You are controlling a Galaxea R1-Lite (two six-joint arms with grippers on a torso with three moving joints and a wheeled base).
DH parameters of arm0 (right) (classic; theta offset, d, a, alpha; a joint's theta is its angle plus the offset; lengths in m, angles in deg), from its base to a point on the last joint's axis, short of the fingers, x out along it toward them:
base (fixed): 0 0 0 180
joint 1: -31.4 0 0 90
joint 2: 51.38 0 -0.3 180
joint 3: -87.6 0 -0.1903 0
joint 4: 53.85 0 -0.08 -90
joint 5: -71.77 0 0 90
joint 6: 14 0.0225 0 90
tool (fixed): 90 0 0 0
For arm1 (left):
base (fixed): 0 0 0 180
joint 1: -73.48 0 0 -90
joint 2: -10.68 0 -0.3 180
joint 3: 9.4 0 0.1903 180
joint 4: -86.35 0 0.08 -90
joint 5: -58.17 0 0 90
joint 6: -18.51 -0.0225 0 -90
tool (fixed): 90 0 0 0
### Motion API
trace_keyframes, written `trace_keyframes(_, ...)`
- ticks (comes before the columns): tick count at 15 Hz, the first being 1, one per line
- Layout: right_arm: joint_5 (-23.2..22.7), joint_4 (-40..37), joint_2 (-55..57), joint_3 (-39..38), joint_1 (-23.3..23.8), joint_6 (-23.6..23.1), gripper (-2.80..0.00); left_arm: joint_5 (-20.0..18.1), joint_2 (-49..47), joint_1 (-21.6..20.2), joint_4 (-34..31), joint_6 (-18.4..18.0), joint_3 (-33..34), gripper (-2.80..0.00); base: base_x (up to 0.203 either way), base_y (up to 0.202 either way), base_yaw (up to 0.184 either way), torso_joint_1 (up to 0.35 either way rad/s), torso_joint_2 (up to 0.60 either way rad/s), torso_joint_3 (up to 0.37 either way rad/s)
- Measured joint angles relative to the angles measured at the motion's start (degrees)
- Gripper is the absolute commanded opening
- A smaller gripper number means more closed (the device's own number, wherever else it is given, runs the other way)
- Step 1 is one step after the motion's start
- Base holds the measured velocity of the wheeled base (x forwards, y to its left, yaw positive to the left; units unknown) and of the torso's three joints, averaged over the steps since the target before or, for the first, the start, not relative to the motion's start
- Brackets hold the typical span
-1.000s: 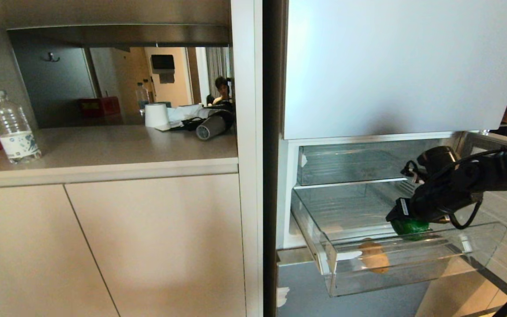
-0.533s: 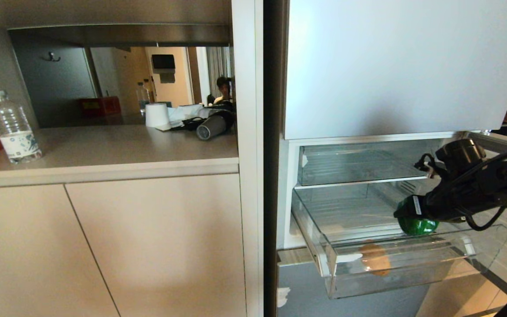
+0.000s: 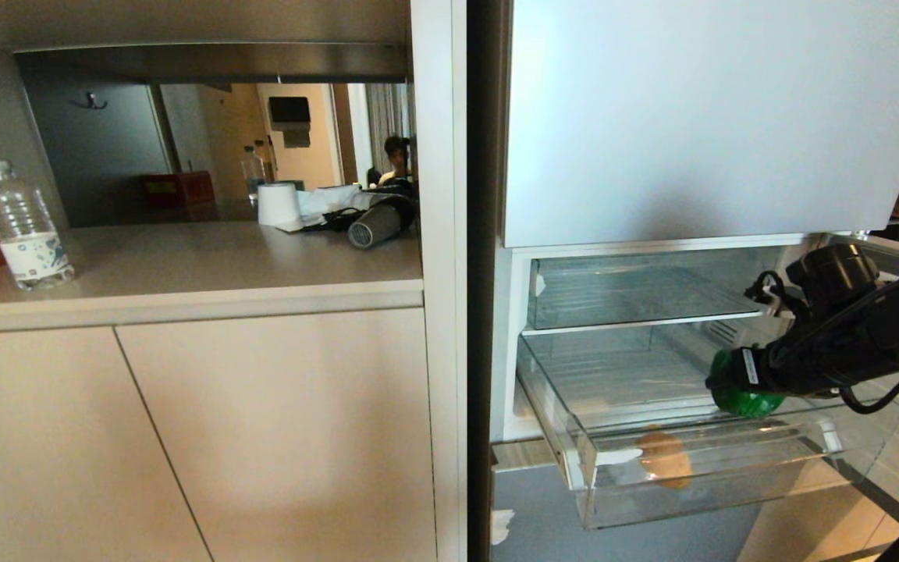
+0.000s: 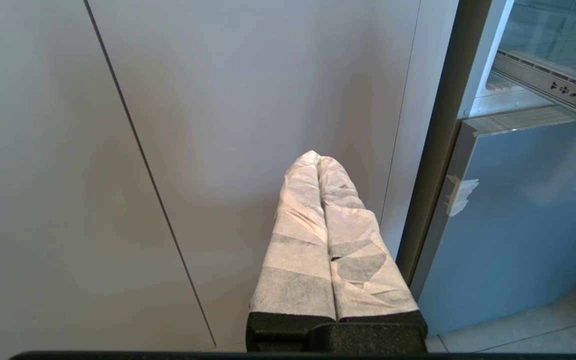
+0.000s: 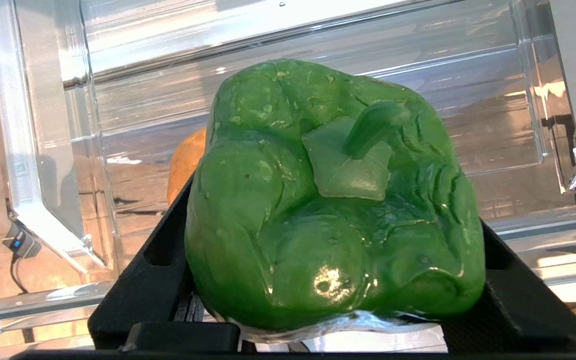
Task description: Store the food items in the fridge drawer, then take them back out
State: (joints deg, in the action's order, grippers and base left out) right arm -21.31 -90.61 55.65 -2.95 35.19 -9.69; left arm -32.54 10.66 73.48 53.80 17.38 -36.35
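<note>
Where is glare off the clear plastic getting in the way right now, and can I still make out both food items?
Right wrist view: bright reflections streak the fridge drawer walls; the bell pepper in the right claw is sharp with small highlights, and it hides most of the potato. Head view: the drawer front is hazy, potato soft but visible.

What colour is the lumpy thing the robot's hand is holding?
Shiny dark green. It is a bell pepper, seen best in the right wrist view.

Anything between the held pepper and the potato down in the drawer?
Nothing: head view shows bare drawer floor between bell pepper, in the right gripper, and potato.
</note>
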Motion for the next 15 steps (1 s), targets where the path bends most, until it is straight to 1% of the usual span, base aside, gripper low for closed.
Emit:
trace_keyframes(3, 0.1, 0.6, -0.1, -0.2, 0.0, 0.0, -2.8, 0.0, 0.0, 0.0, 0.0, 0.0, 0.0, -2.8, 0.0, 0.0, 0.0, 0.0, 0.0, 0.0)
trace_keyframes(6, 0.4, 3.2, 0.5, -0.4, 0.0, 0.0, -2.8, 0.0, 0.0, 0.0, 0.0, 0.0, 0.0, -2.8, 0.0, 0.0, 0.0, 0.0, 0.0, 0.0)
trace_keyframes(8, 0.6, 6.6, 2.1, -0.2, 0.0, 0.0, -2.8, 0.0, 0.0, 0.0, 0.0, 0.0, 0.0, -2.8, 0.0, 0.0, 0.0, 0.0, 0.0, 0.0)
trace_keyframes(12, 0.7, 15.9, 6.9, 0.7, 0.0, 0.1, -2.8, 0.0, 0.0, 0.0, 0.0, 0.0, 0.0, -2.8, 0.0, 0.0, 0.0, 0.0, 0.0, 0.0)
trace_keyframes(15, 0.7, 16.9, 8.4, 0.6, 0.0, 0.3, -2.8, 0.0, 0.0, 0.0, 0.0, 0.0, 0.0, -2.8, 0.0, 0.0, 0.0, 0.0, 0.0, 0.0)
